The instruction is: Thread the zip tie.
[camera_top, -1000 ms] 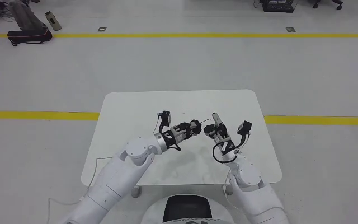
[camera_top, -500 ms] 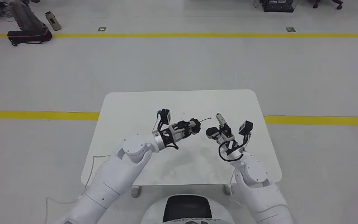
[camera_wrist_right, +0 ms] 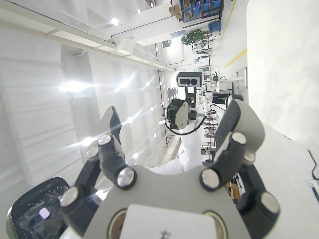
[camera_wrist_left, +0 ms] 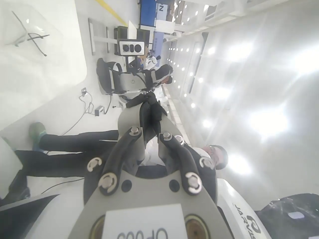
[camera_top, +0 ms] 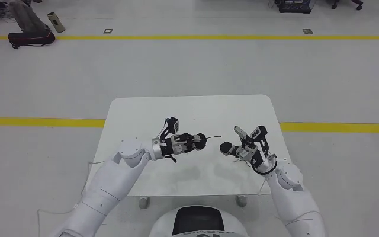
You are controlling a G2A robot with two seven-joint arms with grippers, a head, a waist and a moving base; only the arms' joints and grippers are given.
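Zip tie [camera_top: 207, 137] clenched in left hand [camera_top: 200, 140]; right hand [camera_top: 231, 140] released, empty; clear bag [camera_wrist_left: 15, 21] on table [camera_top: 177, 112] holds black ties [camera_wrist_left: 35, 37].

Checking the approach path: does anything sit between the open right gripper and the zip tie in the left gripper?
Nothing visible does. The left gripper holds the zip tie above the table, its free end pointing toward the right gripper, with only open air between them.
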